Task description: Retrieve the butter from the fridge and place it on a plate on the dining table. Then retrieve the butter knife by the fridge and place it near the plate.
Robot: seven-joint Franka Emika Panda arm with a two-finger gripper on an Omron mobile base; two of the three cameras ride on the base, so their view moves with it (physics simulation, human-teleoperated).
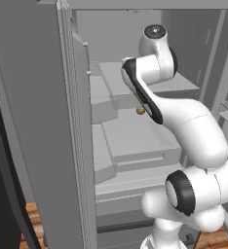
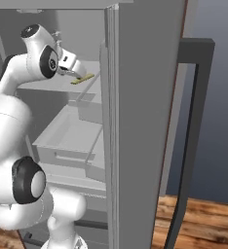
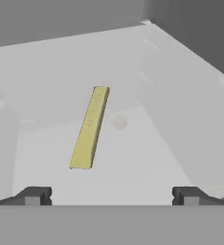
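The fridge [image 1: 38,121] stands open and my arm reaches in over an upper shelf. The butter [image 3: 90,128], a thin yellow stick, lies flat on that pale shelf, a short way ahead of my gripper [image 3: 111,196] and slightly left of its centre line. My two fingertips [image 3: 35,195] are spread wide, with nothing between them. In the right base view the butter [image 2: 83,79] lies just below and in front of the gripper [image 2: 77,70], without touching it. The plate, the dining table and the butter knife are out of view.
The open fridge doors [image 2: 135,121] flank the arm closely on both sides. Pale drawers and shelves [image 1: 135,136] stack below the hand. A small round yellowish-brown food [image 1: 141,111] sits on a shelf beside my forearm. The shelf's side wall [image 3: 190,95] rises to the right of the butter.
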